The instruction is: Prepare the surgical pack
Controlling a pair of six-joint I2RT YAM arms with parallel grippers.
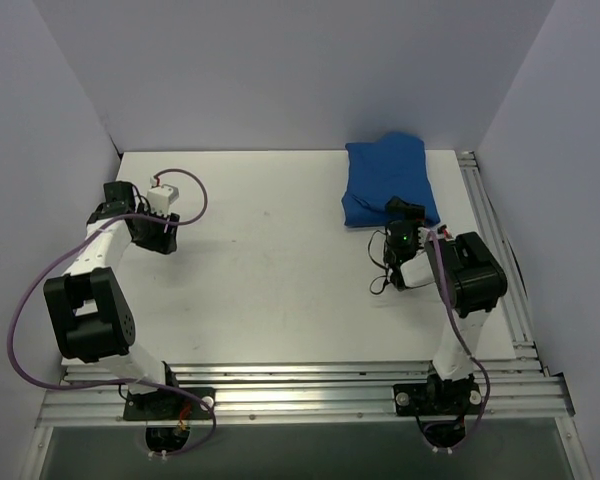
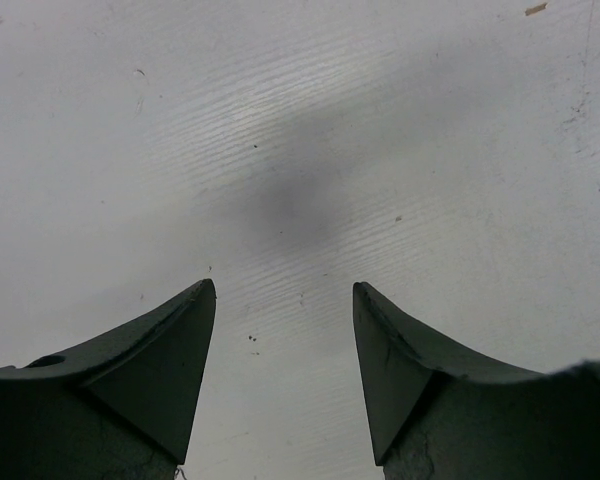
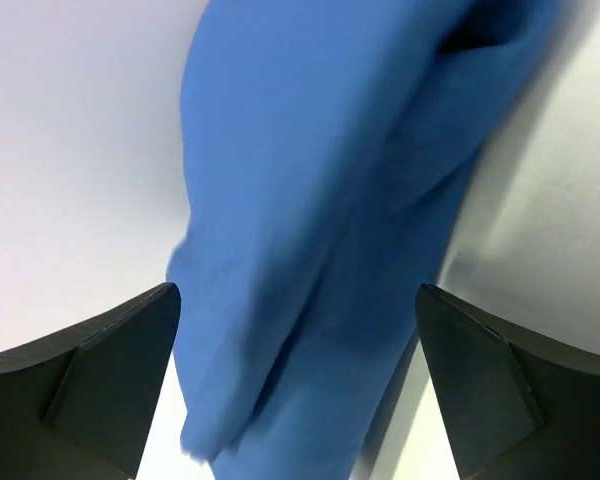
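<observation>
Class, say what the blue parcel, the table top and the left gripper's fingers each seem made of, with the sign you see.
The blue parcel looks like matte cloth: soft folds, rounded creases. The table top seems a hard white board, perhaps laminate: fine ridged grain, scuffs, dull sheen. The left fingers look like dark matte plastic, though coated metal is possible: rough faces.

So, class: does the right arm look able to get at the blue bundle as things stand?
Probably yes: the right hand sits open at the near edge of the blue bundle, with nothing between them.
</observation>
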